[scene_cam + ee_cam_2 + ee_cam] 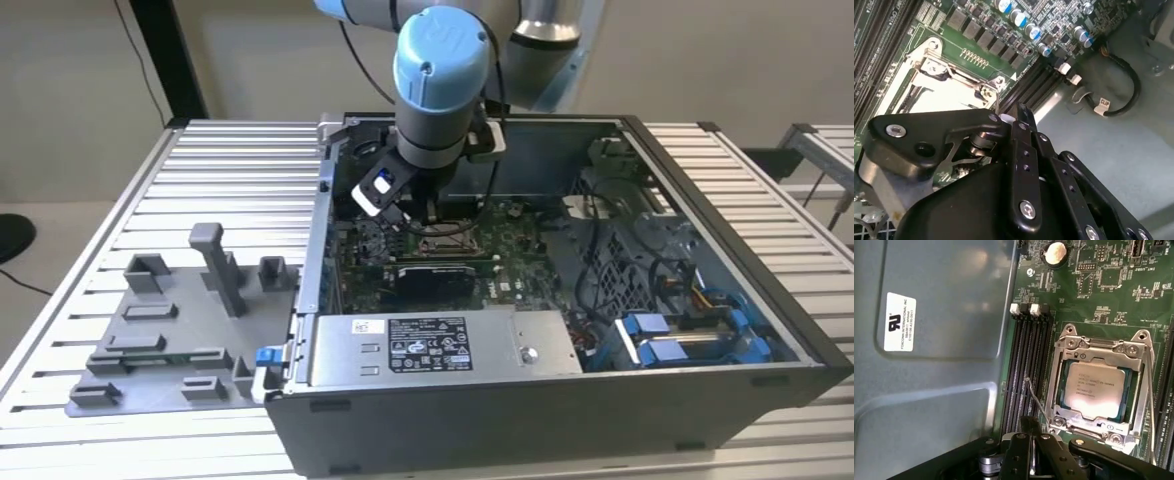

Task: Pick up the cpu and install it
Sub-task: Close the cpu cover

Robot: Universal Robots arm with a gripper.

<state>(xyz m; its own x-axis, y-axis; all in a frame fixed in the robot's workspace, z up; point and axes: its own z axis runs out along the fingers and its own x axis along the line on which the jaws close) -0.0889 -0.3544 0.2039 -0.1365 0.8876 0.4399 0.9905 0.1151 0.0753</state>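
The cpu (1096,390), a pale silver square chip, lies flat inside the square metal socket frame (1104,347) on the green motherboard. The frame's plate is down around its edges. My gripper (1030,421) is shut with nothing between its fingers. It hovers just off the socket's corner, beside the thin wire lever (1036,400). In the exterior view the gripper (420,215) hangs low inside the open computer case, right over the socket (447,238). In the second wrist view the gripper (1021,112) tip sits next to the lever's end (997,97) and the frame (929,65).
The computer case (561,400) lies open on the slatted table, with a power supply (427,345) at the front and blue drive brackets (681,335) on the exterior view's right. Grey fixture blocks (174,320) stand outside on the left. Black memory slots (1026,365) run beside the socket.
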